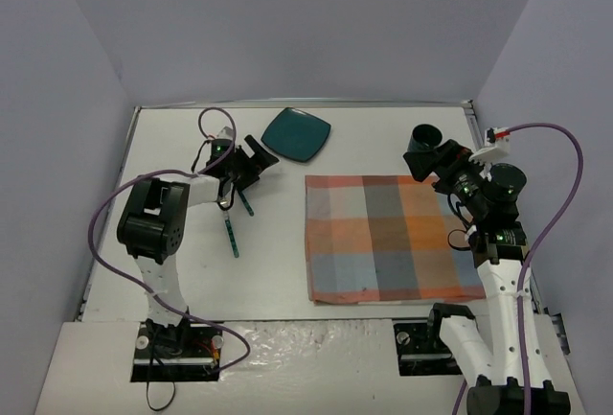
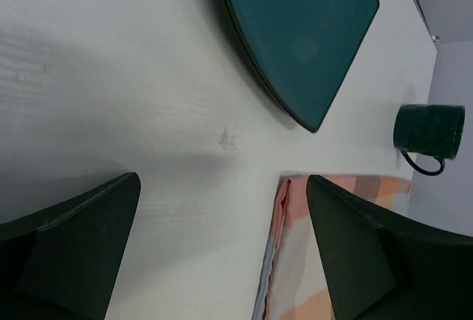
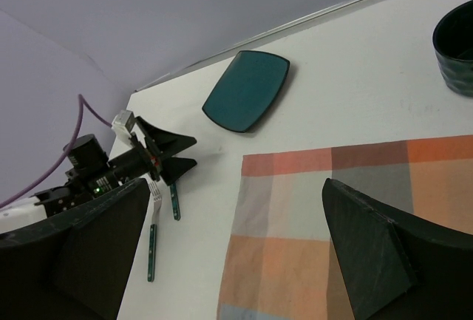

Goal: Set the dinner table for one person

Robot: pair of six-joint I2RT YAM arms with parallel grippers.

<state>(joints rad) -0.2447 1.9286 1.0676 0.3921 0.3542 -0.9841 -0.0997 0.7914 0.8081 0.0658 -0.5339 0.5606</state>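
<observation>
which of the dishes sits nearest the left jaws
The flat teal plate, just beyond the left jaws; the mug stands much farther off, past the cloth.

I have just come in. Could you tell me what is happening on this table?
Two robot arms are setting a place on the white dinner table. Both pincers are open and empty. The left pincer hovers between the teal plate and two teal-handled pieces of cutlery lying on the table. The right pincer is held high above the table, well clear of the dark mug, at the far right corner of the plaid cloth. The cloth lies flat with nothing set on it yet.
</observation>
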